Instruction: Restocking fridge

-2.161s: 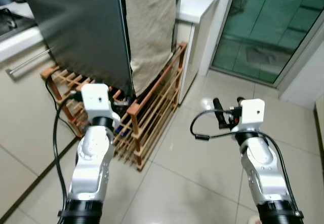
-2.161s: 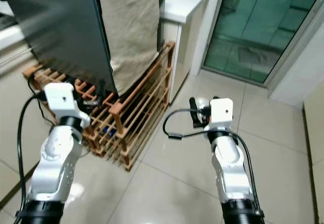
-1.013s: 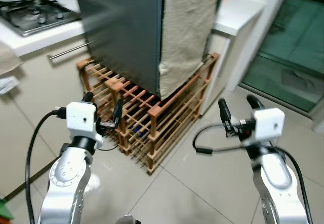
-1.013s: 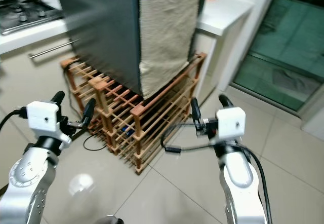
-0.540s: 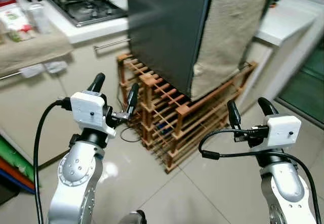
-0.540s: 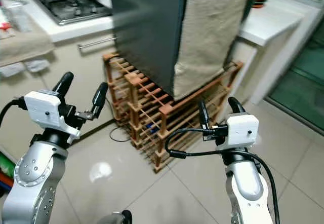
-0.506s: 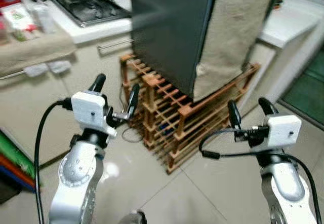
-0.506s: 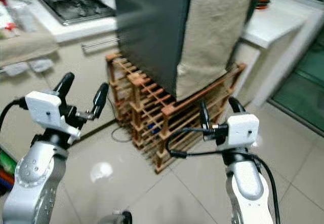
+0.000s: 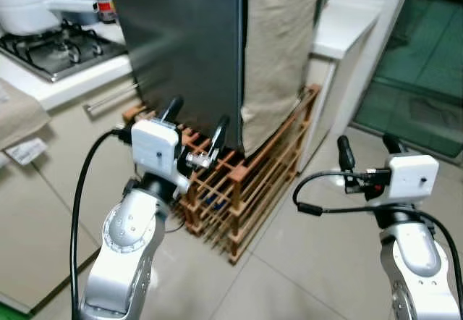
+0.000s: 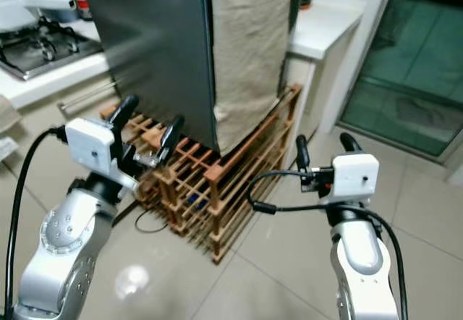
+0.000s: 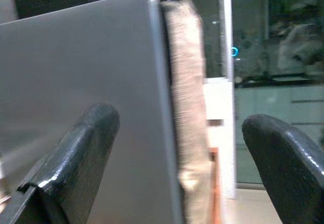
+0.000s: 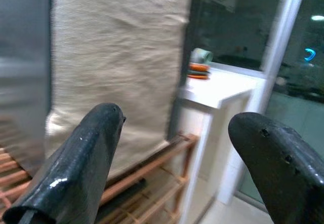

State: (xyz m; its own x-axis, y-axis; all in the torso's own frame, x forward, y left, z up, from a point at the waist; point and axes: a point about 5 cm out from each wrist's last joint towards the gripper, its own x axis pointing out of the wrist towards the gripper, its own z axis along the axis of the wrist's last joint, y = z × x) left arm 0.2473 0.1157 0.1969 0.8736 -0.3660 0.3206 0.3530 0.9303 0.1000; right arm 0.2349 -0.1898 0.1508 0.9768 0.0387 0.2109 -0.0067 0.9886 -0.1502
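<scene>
Indoor light falls evenly from above, fairly bright in the head views. The glossy floor tiles (image 10: 134,278) carry a soft white glare spot. The dark fridge door (image 9: 184,41) looks smeared with motion blur. Both wrist views are dimmer and soft; the near black fingers (image 11: 76,158) are fairly sharp, with small highlights along their edges.

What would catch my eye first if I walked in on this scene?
Probably the tall dark grey fridge straight ahead, with a beige cloth hanging down its side and a wooden slatted rack at its foot. In front of it are two silver arms: the left gripper is raised with its fingers open close to the fridge's corner, and the right gripper is open over the tiled floor.
</scene>
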